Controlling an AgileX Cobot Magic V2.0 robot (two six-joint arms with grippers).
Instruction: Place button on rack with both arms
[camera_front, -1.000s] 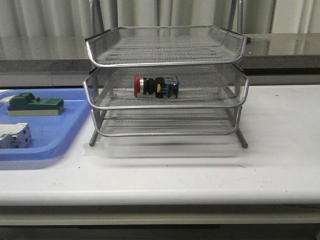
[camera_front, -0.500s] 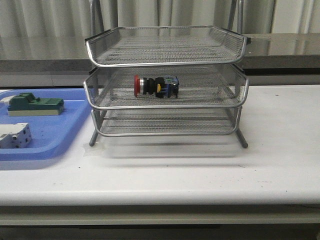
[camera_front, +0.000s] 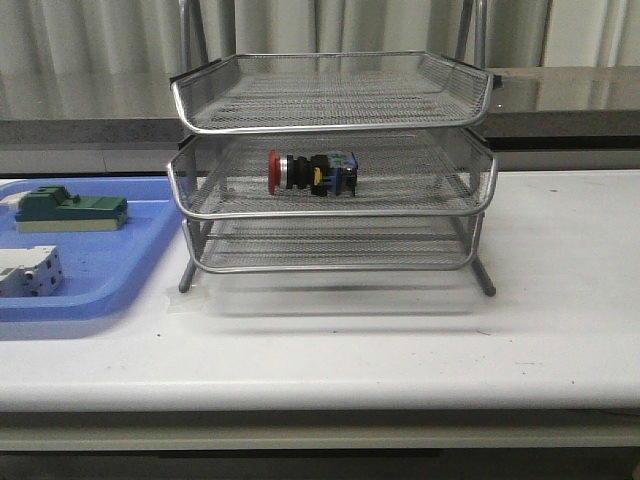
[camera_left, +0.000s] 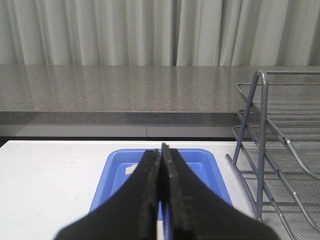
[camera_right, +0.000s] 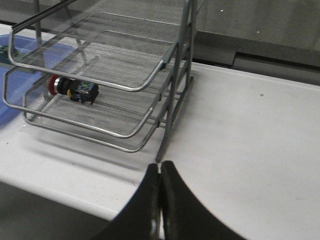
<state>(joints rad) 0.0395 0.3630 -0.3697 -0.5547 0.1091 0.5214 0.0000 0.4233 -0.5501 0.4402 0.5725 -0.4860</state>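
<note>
1. Left gripper (camera_left: 161, 165) — fingers pressed together, holding nothing, in front of the blue tray (camera_left: 212, 162); swinging toward the rack (camera_front: 330, 170) could clip its frame.
2. Button (camera_front: 312, 173) lies on its side in the rack's middle tier — a knock could roll it.
3. Right gripper (camera_right: 160, 182) is clenched empty, clear of the rack.

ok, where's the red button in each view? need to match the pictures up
Front view: button lies on its side in the middle tray of the rack, left of centre.
Left wrist view: not in it; only the rack's side shows.
Right wrist view: button on the middle tray.
Shared landmark: the rack.
</note>
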